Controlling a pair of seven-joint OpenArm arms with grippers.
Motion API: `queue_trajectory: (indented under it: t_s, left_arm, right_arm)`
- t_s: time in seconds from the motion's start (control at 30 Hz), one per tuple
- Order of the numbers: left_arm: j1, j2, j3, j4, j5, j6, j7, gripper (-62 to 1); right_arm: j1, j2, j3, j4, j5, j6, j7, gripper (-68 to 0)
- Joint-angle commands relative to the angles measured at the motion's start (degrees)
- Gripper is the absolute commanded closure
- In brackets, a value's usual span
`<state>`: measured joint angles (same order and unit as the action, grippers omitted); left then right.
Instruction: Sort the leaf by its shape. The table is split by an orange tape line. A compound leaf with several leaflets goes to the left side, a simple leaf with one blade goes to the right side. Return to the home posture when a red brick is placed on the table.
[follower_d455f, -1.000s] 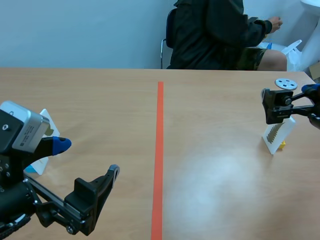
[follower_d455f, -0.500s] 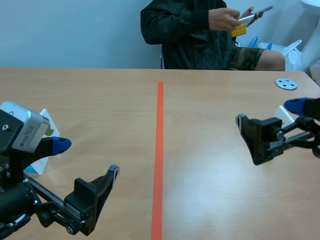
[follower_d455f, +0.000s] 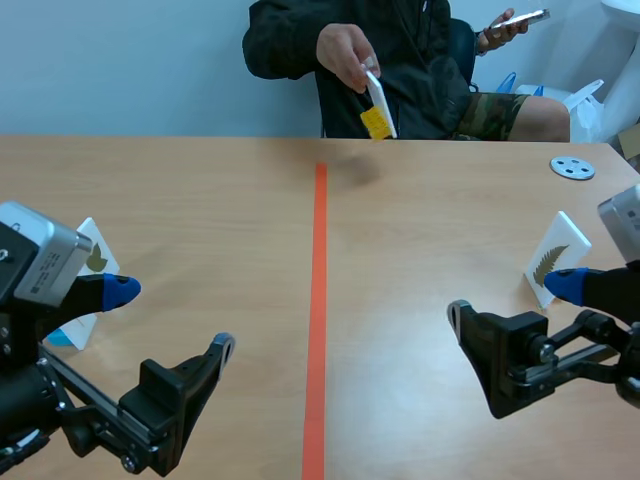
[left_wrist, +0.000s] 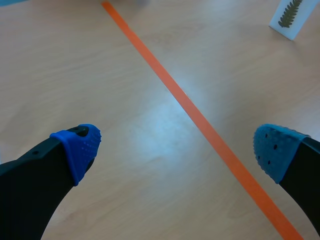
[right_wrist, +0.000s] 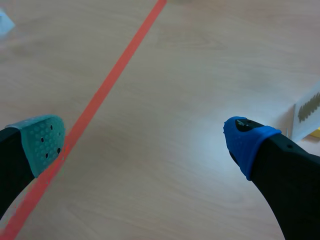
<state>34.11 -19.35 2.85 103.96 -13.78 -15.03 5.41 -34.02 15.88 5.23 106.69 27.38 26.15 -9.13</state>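
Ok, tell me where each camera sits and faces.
Scene view: between the arms, facing across the table to the person; left gripper and right gripper low.
Left wrist view: above its open fingers, looking down at the tape line.
Right wrist view: likewise, over its own open fingers.
Shared: both wrist views show tape line and fern card.

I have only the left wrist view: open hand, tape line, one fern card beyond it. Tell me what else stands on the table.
Observer: A second leaf card stands on the left side, close beside the left arm.
Operator: Report the right hand.
Observer: The right hand is open, low over the right side, with the fern card beside it.
Operator: Describe the person.
Observer: The person opposite holds a white card with a yellow base in the air near the far end of the tape line.
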Motion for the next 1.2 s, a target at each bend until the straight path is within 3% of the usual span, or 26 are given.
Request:
queue_trajectory:
  t_s: [0.0, 0.27, 0.73, 0.93, 1.17]
  left_arm:
    - [0.0, 0.1, 0.1, 1.6, -0.6, -0.8, -0.8, -62.3]
    - [0.0, 0.1, 0.2, 1.6, -0.6, -1.2, -0.9, -62.3]
    - [0.0, 0.1, 0.2, 1.6, -0.5, -1.3, -0.9, -62.3]
    - [0.0, 0.1, 0.4, 1.6, -0.5, -4.2, -0.9, -62.3]
    - [0.0, 0.1, 0.5, 1.6, -0.5, -4.9, -0.9, -62.3]
  right_arm:
    - [0.5, 0.6, -1.5, 1.3, -0.5, 0.1, 0.9, -67.9]
    - [0.6, 0.6, -6.1, 1.3, -2.5, -0.9, 1.1, -67.9]
    - [0.9, 0.6, -6.2, 1.3, -3.2, -1.1, 1.6, -67.9]
    - [0.9, 0.6, -6.2, 1.3, -3.8, -1.3, 1.6, -67.9]
    - [0.9, 0.6, -6.2, 1.3, -4.2, -1.3, 1.5, -67.9]
